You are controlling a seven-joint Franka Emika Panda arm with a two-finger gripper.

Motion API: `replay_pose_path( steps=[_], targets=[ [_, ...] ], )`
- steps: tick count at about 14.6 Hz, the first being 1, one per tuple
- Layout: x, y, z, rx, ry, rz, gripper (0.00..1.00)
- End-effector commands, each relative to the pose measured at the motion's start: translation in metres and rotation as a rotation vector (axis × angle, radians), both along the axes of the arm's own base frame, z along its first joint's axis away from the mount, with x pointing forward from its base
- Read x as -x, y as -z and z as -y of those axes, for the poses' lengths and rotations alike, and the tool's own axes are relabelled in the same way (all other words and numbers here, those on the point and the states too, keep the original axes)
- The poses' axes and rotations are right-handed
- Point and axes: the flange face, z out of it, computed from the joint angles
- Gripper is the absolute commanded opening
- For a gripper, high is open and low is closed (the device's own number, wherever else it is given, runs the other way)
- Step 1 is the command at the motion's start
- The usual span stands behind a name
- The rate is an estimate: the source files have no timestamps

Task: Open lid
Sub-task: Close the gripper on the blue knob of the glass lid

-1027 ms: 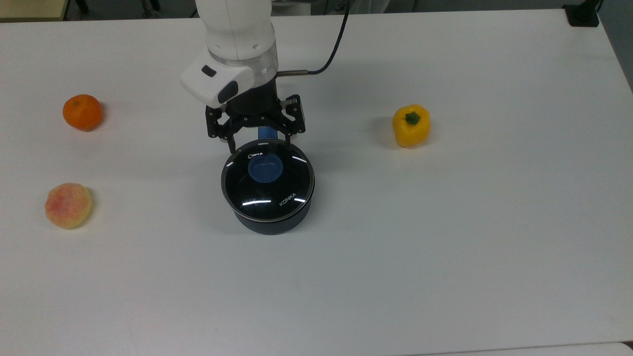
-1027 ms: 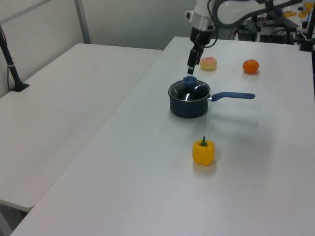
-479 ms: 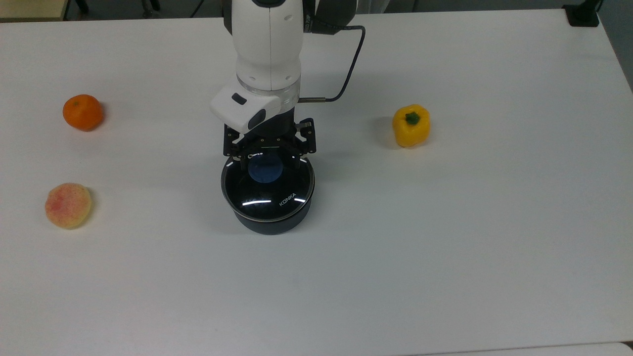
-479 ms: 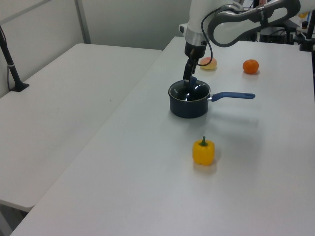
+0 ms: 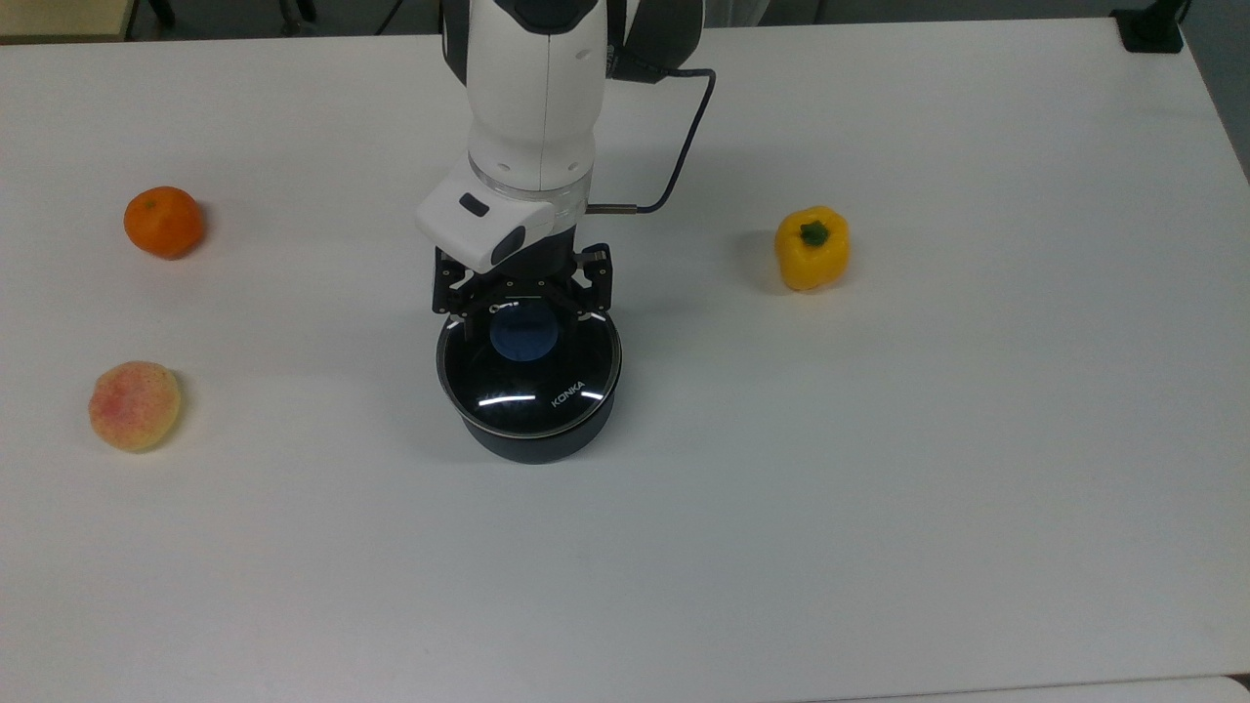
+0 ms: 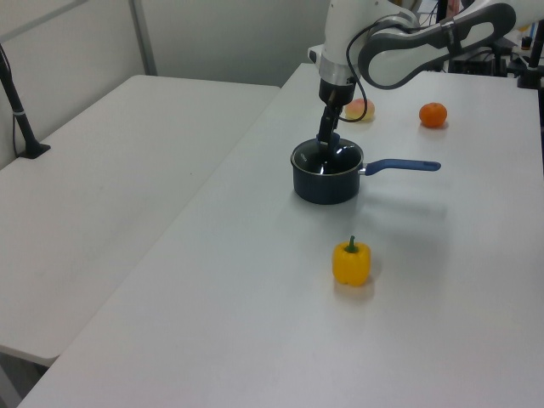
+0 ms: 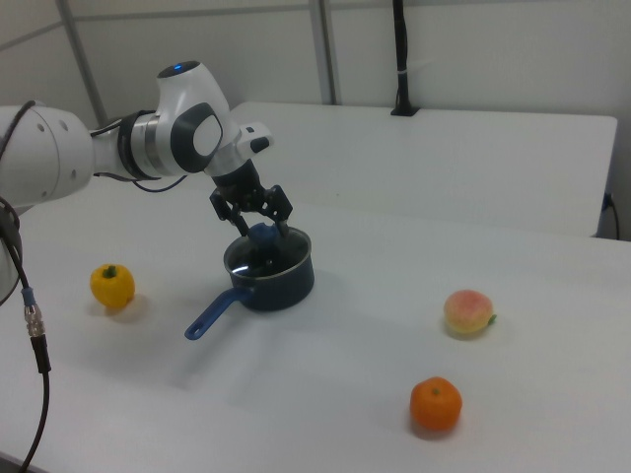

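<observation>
Nothing is lifted yet: your gripper (image 5: 523, 327) hangs spread over the lid (image 5: 528, 364), one finger on each side of the blue knob (image 5: 524, 334) directly below it. The lid sits on the saucepan (image 7: 271, 276). You have closing and raising left.

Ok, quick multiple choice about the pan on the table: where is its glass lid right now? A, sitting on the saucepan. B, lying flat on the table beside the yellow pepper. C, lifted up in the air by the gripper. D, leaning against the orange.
A: the lid sits level on the saucepan, and the gripper is down at the blue knob with a finger on either side.
</observation>
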Motion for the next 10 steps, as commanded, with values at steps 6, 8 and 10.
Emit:
replay_pose_path(
  steps=[6, 8, 10],
  targets=[
    [0.0001, 0.0031, -0.0161, 0.024, -0.020, 0.016, 0.17],
    [0.0004, 0.0009, -0.0161, 0.022, -0.021, 0.019, 0.17],
    [0.0015, -0.0051, -0.0159, 0.024, -0.026, 0.023, 0.14]
  ],
)
